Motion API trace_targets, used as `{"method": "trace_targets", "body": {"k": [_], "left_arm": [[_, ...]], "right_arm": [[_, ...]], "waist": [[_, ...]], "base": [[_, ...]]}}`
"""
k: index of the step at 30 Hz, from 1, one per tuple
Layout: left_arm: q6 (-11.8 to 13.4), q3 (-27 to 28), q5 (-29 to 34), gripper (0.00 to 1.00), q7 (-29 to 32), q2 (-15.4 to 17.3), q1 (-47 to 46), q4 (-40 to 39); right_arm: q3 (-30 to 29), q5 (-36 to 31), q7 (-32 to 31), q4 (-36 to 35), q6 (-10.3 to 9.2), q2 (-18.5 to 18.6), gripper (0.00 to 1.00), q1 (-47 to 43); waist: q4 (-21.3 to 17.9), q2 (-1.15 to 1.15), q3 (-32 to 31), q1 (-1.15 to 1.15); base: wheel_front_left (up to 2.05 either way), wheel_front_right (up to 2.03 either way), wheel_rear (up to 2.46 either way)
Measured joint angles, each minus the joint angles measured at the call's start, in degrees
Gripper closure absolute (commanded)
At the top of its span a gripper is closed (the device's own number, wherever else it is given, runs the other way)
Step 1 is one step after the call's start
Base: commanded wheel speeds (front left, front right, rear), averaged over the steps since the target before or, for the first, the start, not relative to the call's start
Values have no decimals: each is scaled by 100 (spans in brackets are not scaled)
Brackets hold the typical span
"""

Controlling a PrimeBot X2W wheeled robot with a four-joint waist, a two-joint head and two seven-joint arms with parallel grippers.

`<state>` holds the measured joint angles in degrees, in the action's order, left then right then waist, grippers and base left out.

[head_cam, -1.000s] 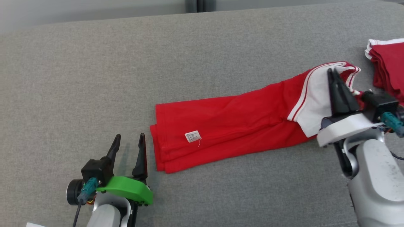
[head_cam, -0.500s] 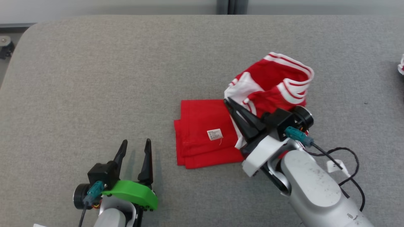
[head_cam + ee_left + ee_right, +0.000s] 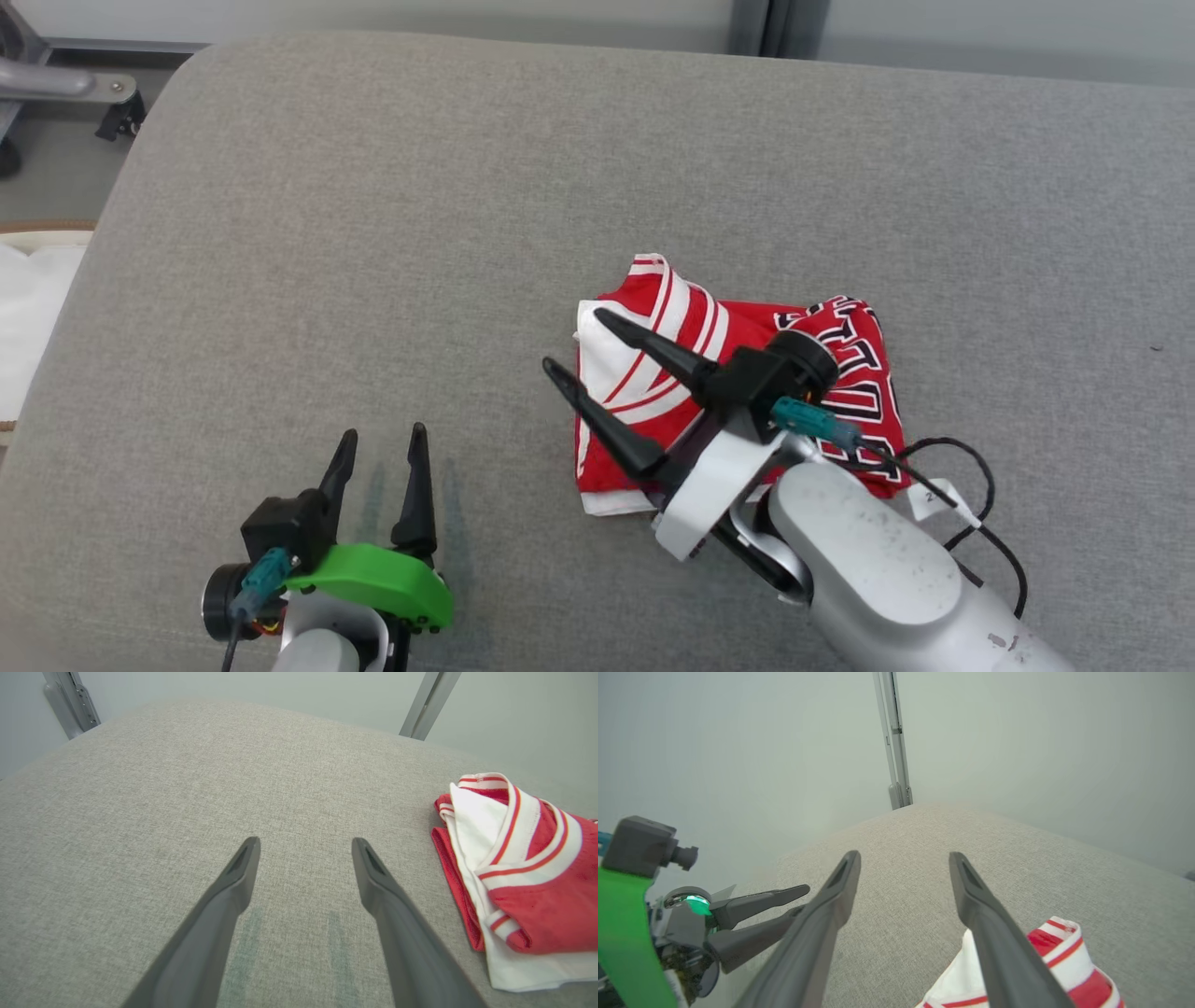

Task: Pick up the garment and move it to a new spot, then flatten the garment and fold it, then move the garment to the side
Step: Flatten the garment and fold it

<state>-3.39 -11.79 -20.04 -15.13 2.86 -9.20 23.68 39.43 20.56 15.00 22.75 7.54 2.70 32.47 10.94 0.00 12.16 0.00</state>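
Observation:
The garment (image 3: 854, 369) is a red jersey with white stripes and dark lettering. It lies folded into a compact stack on the grey padded table (image 3: 373, 233). My right gripper (image 3: 577, 342) hovers over the stack's left edge, open and holding nothing, its fingers pointing up-left. In the right wrist view the right gripper (image 3: 905, 855) stands apart above the garment (image 3: 1057, 961). My left gripper (image 3: 383, 434) is open and empty at the lower left, a short way left of the stack. Beyond the left gripper (image 3: 306, 842), the garment (image 3: 523, 877) lies at the right in the left wrist view.
The table's rounded left edge (image 3: 103, 233) drops to the floor, where a metal frame with a caster (image 3: 70, 86) and a white thing (image 3: 23, 308) stand. A black cable (image 3: 971, 485) trails from my right wrist. The left gripper (image 3: 761, 903) sits close to my right fingers.
The right gripper carried the garment's striped end leftward over the red part, folding it into a stack, then opened and let go. The head camera has shifted. The left gripper has moved sideways.

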Motion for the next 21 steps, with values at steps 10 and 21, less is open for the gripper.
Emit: {"method": "trace_targets", "body": {"k": [10,21], "left_arm": [[13,297,296,0,0,-1,3,-123],[-15,587,651,0,0,-2,244,-165]], "right_arm": [[-2181,-943,0,-348,-1,12,0,-614],[-3854,-1472,0,-466,-1,19,0,-1846]], "waist": [[-477,0,-128,0],[-960,0,-415,0]], "base": [[0,0,0],[0,0,0]]}}
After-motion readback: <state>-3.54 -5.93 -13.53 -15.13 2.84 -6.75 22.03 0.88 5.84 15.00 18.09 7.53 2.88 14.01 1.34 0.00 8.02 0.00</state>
